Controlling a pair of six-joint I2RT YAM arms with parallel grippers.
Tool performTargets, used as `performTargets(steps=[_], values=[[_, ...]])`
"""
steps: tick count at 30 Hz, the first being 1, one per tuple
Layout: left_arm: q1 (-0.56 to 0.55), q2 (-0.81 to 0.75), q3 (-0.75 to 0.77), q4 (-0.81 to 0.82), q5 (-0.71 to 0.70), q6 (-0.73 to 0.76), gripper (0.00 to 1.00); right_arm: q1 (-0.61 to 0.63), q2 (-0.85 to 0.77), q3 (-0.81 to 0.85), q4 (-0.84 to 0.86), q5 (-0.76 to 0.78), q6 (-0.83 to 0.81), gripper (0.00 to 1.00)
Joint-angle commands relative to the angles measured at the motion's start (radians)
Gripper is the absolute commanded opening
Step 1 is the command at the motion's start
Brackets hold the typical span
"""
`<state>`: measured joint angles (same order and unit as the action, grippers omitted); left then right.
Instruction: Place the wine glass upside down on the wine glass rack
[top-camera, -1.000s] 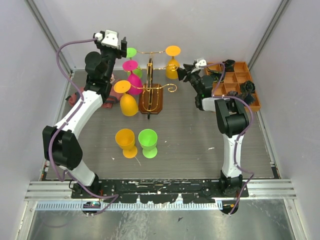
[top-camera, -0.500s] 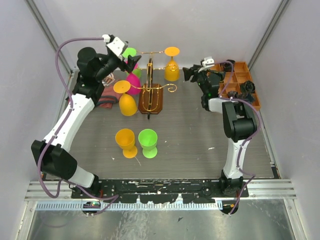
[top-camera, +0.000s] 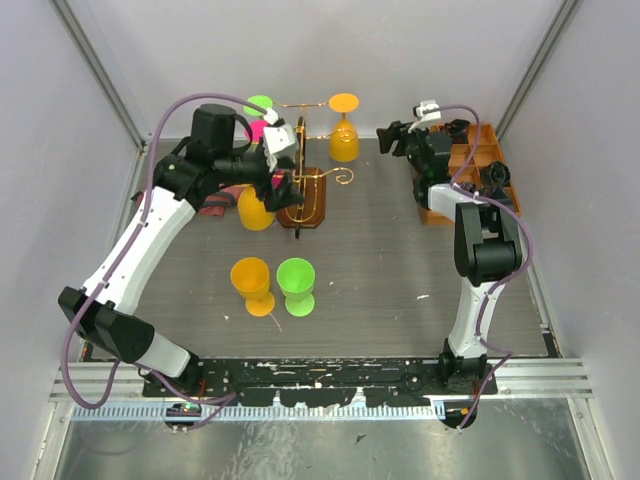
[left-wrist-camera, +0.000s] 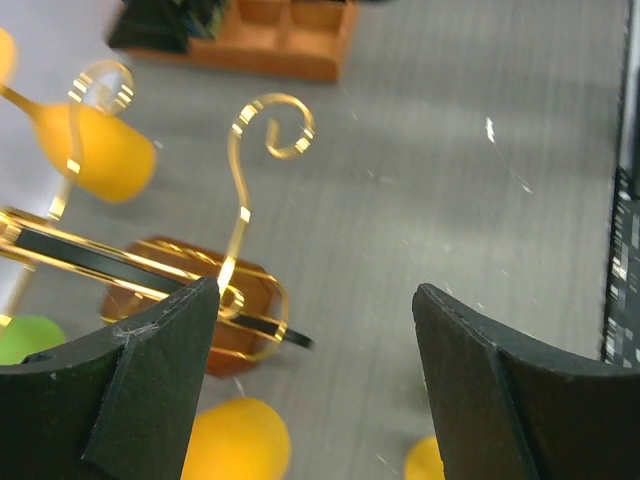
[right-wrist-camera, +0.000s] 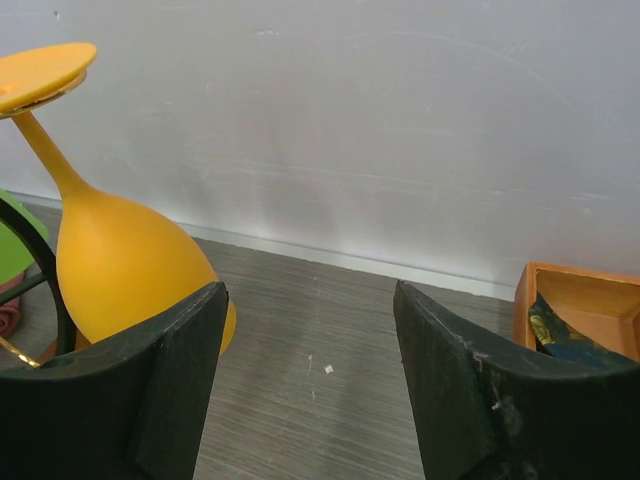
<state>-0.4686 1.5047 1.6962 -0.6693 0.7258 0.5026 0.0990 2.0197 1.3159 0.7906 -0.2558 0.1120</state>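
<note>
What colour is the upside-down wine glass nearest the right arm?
Orange. The wine glass shows best in the right wrist view.

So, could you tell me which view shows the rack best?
Top external: nearly the whole rack, base and scroll arms, though the left arm crosses it. Left wrist shows one scroll and part of the base, close up. Right wrist shows almost nothing of it.

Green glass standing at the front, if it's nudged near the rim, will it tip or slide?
Probably tips: the green glass stands on a small foot, bowl up. It looks like matte plastic, so likely light and not brittle. The orange glass close beside it could get knocked too.
</note>
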Motion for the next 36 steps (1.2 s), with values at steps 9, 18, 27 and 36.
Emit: performTargets(steps=[9, 18, 27, 36], values=[[-0.081, -0.028, -0.095, -0.333, -0.044, -0.048, 0.71, 0.002, -0.062, 0.123, -0.103, -0.046, 0.004, 0.72], [-0.157, 0.026, -0.118, -0.467, -0.224, -0.046, 0.65, 0.002, -0.058, 0.126, -0.11, -0.059, 0.036, 0.7], [-0.199, 0.104, -0.1, -0.52, -0.294, 0.009, 0.64, 0.001, -0.096, 0.113, -0.167, -0.059, -0.01, 0.7], [-0.247, 0.181, -0.064, -0.557, -0.383, 0.004, 0.55, 0.002, -0.116, 0.118, -0.211, -0.067, -0.041, 0.7]])
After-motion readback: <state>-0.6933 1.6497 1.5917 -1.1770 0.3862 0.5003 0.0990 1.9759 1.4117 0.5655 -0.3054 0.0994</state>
